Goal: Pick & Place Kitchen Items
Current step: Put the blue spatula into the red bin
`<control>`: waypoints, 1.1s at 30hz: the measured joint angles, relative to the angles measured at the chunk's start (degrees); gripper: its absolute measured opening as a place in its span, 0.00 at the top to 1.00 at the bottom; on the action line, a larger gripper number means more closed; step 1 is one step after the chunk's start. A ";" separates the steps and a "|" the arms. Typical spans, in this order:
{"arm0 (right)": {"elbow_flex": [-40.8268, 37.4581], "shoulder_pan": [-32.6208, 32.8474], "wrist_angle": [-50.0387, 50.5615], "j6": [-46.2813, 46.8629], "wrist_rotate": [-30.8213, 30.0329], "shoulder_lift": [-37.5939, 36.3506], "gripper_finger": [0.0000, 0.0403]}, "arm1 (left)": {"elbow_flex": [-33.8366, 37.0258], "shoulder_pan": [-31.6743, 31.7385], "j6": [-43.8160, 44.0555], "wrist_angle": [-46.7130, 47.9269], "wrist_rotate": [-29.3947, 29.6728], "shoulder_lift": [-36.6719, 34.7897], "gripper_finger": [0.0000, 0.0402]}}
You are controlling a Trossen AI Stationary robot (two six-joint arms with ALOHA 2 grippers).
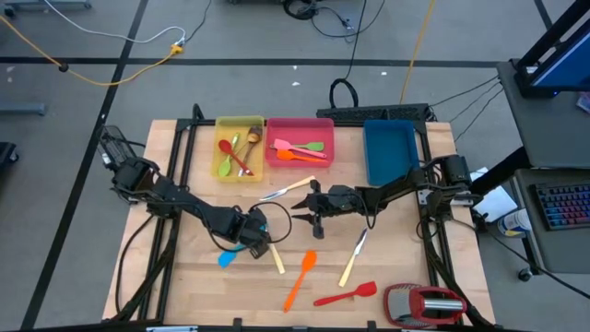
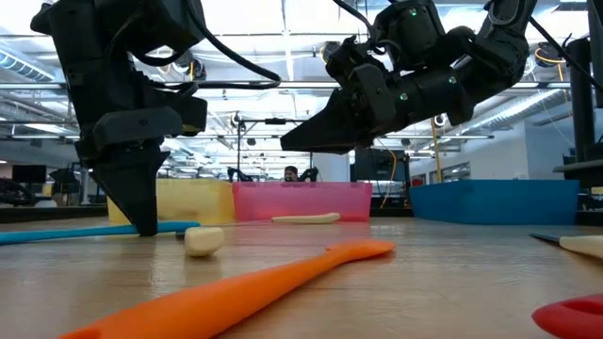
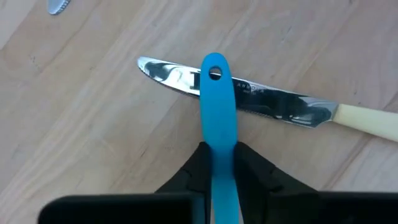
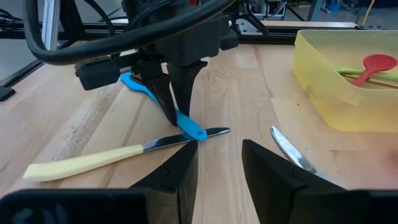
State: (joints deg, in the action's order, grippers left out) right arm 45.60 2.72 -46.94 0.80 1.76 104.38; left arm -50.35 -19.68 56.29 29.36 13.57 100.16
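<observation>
— Right, left gripper [image 3: 216,163]?
— Clamped on blue spatula [image 3: 217,118], handle end lying across cream-handled knife [image 3: 261,102] on table [image 1: 396,267].
— Right gripper [image 4: 219,163]?
— Fingers apart, hovering near second knife blade [image 4: 287,149], beside yellow tray [image 4: 329,81].
— Elsewhere?
— Orange spatula [image 1: 300,279], red spatula [image 1: 346,294] lying well apart.

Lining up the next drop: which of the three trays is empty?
The blue tray, rightmost of the row. The yellow tray holds spoons and the pink tray holds spatulas, while only bare blue floor shows inside this one.
</observation>
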 joint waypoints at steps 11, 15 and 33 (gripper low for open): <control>0.00 0.00 -0.17 7.22 0.00 0.29 0.71 | -0.59 0.86 -4.40 -4.85 7.34 -2.91 0.86; 0.00 0.00 -2.37 8.09 -0.04 2.82 0.71 | -0.59 2.05 -6.13 -5.42 7.42 -2.90 0.87; 9.10 -4.98 -12.31 30.10 10.47 19.88 0.71 | -0.72 3.95 -12.60 -11.80 9.46 -3.04 0.85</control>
State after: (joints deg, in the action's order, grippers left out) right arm 54.70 -2.26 -59.25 30.90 12.23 124.26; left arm -51.07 -15.74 43.69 17.57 23.03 97.12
